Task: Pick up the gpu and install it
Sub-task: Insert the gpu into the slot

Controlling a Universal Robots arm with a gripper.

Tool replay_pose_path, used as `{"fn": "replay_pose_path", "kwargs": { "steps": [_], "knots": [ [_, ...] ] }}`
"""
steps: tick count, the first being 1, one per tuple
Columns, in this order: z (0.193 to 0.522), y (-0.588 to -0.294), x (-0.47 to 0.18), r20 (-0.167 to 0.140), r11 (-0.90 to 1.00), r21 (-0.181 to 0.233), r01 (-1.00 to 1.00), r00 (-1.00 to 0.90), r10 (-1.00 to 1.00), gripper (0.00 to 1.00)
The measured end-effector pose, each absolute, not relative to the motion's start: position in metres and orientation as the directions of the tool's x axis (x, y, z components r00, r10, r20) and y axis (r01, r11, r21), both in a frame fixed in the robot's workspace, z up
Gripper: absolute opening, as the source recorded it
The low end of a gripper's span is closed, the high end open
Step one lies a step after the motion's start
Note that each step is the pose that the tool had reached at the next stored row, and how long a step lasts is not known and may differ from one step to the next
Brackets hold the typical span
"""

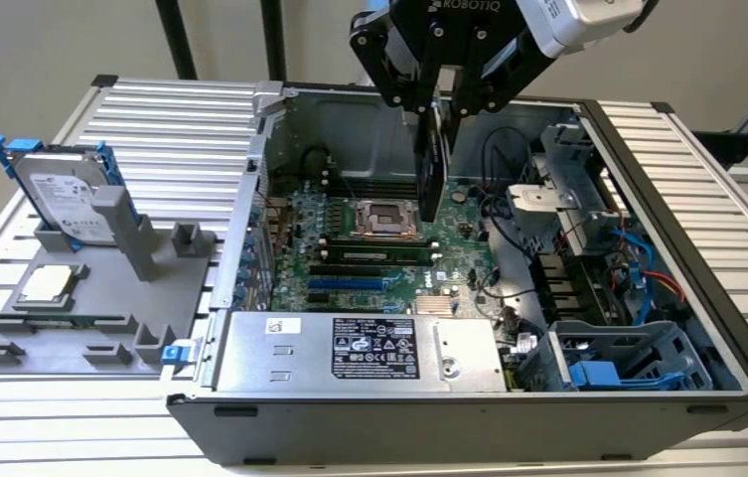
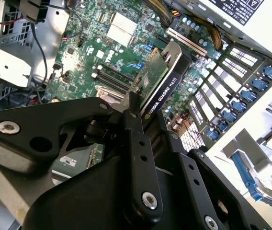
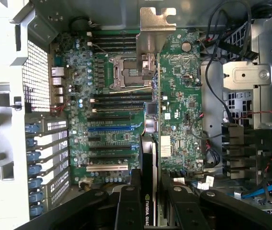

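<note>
Fingers [image 2: 137,143] of the gripper [image 2: 148,117] are clamped on the graphics card [image 2: 157,79], one black finger on each flat face. They pinch one end, so the rest juts out beyond the fingertips over the motherboard [image 2: 85,52] inside the open computer case [image 1: 480,437]. In the exterior view the graphics card [image 1: 433,159] hangs straight down under the gripper [image 1: 443,104] and shows edge-on as a thin dark strip; whether its lower end touches the board I cannot tell. That view also takes in a grey stand [image 1: 148,288] outside the case, well apart from the gripper toward the exterior view's left, carrying a hard drive [image 1: 63,194] in a blue frame and a small square silver chip [image 1: 49,283]. In the first wrist view the graphics card [image 3: 181,105] turns its green circuit-board face to the camera, dotted with small parts, with a silver bracket [image 3: 157,19] at the end farthest from the gripper. The second wrist view adds a black edge with white lettering beside that green face. Beyond the fingertips the processor socket [image 3: 131,72] lies just beside the card, and the long slots [image 3: 109,128] lie off to one side.
</note>
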State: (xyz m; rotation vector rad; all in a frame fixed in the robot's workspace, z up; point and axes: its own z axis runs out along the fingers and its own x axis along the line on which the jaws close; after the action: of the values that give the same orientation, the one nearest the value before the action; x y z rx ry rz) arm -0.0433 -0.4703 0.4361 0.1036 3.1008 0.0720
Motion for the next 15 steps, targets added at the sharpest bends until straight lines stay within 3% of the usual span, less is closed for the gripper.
{"fn": "replay_pose_path", "kwargs": {
  "steps": [15],
  "knots": [
    [0.4361,-0.4703,-0.0431,-0.037,0.997,0.048,0.054,-0.998,0.056,0.00]
  ]
}}
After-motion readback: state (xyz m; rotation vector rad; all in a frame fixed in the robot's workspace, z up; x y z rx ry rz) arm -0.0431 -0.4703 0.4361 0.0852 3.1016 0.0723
